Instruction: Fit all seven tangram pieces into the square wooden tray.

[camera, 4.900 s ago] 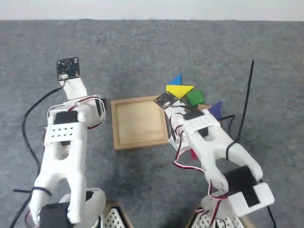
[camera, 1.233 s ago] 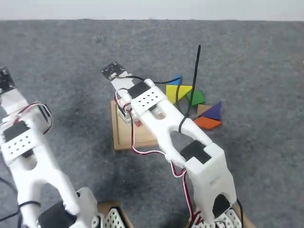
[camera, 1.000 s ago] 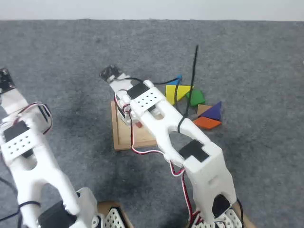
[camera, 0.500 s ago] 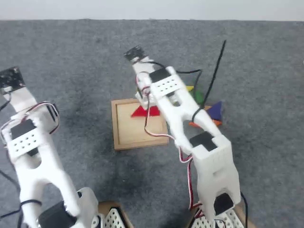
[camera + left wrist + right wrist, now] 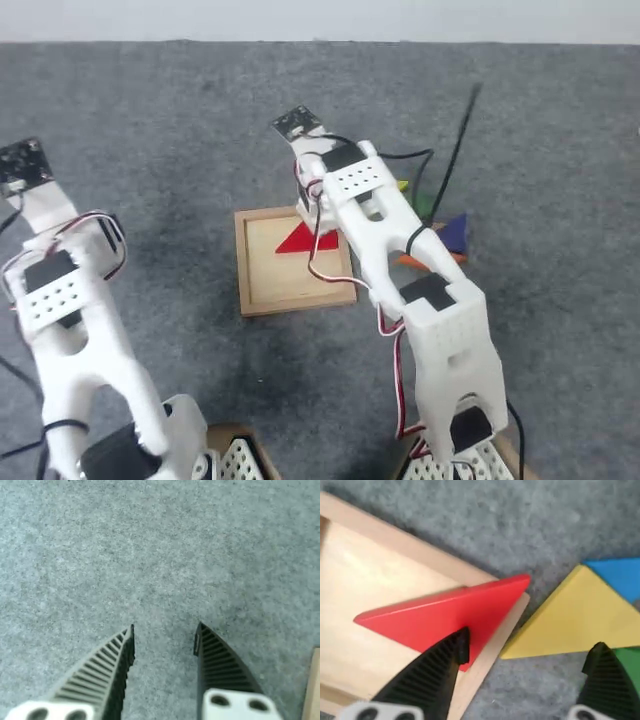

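Grey carpet (image 5: pixel 180 110) covers the table.

Right arm (image 5: pixel 440 320): reaches from the near right base out over the far right corner of the tray. Right gripper (image 5: pixel 530 647): jaws spread wide, nothing between them. One fingertip (image 5: pixel 461 641) is over the red triangle's edge; cannot tell if it touches.

Left arm (image 5: pixel 70 300): stands well left of the tray. Left gripper (image 5: pixel 165 627): jaws partly apart, empty, over bare carpet.

Square wooden tray (image 5: pixel 243 265): flat on the carpet between the two arms.

Red triangle (image 5: pixel 300 240): in the far right part of the tray. Its right corner lies over the tray's right rim, seen in the right wrist view.

Remaining pieces lie on the carpet to the right of the tray:
- Yellow triangle (image 5: pixel 575 615): just beside the tray's right rim.
- Blue piece (image 5: pixel 615 572): touching the yellow triangle.
- Green piece (image 5: pixel 627 657): next to the yellow triangle.
- Purple triangle (image 5: pixel 455 232): farther right.
- Orange piece (image 5: pixel 428 262): just near of the purple triangle, partly hidden by the right arm.
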